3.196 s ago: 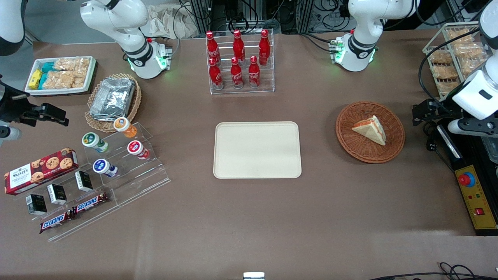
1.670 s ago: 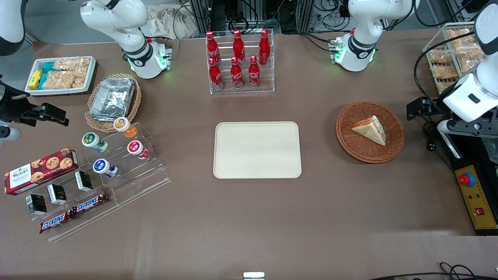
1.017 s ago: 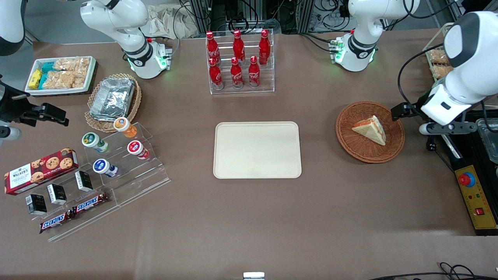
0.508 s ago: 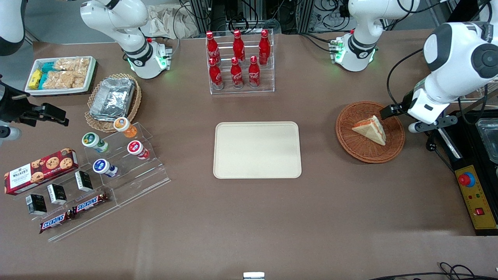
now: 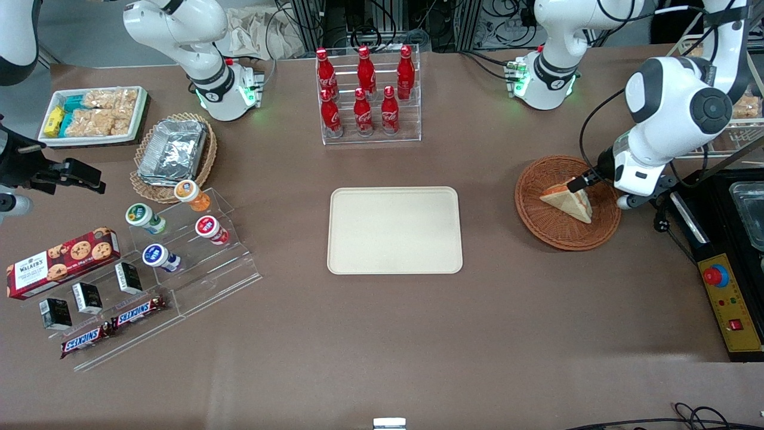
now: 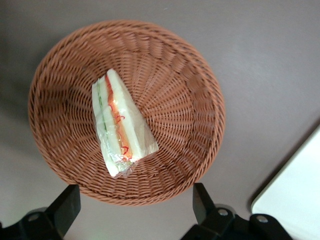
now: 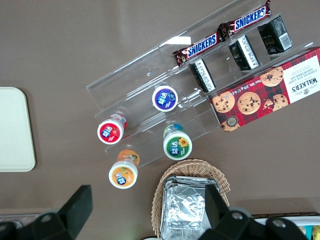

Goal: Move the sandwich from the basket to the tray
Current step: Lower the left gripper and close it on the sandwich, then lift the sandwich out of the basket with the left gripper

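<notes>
Sandwich (image 6: 121, 126) lies flat in the basket (image 6: 200, 95), filling edge up, directly below the gripper (image 6: 135, 212), whose jaws are spread wide apart, likely to straddle the wedge. Tray (image 5: 394, 230) waits bare, in the middle of the table, between the two arms.

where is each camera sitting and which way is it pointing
Front view: high, facing both arm bases, looking down on the table; the left arm's end effector hangs over the sandwich.
Left wrist view: straight down on the basket, open fingers showing.
Right wrist view: down on the yogurt cups.
All views share the tray.
</notes>
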### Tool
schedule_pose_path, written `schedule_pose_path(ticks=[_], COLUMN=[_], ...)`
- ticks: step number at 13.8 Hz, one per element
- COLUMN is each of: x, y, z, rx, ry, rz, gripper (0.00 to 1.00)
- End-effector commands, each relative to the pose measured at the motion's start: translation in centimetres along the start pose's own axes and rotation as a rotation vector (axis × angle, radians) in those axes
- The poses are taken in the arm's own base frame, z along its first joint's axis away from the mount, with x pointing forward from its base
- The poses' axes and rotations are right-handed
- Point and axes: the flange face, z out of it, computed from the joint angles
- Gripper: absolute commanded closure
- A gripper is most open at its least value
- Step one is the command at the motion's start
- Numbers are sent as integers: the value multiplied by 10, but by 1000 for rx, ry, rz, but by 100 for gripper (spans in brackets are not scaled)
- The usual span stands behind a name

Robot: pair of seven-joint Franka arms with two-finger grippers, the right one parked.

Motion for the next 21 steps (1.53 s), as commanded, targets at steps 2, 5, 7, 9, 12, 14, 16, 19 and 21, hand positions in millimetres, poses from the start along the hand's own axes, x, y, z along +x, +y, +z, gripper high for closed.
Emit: schedule_pose_path(ticks=[2, 5, 7, 9, 12, 14, 16, 19, 21], x=[13, 22, 29, 31, 35, 38, 38, 36, 36], y=[-20, -48, -59, -57, -56, -56, -56, -55, -53], z=[28, 52, 62, 72, 91, 104, 115, 121, 124], rx=[-36, -82, -107, -140, -176, -181, -167, -166, -161], ry=[-13, -90, -122, -160, -198, -206, -216, -230, -234], rz=[-216, -360, -422, -472, -541, -568, -572, -580, -577], gripper=[0, 0, 0, 0, 0, 0, 0, 1, 7])
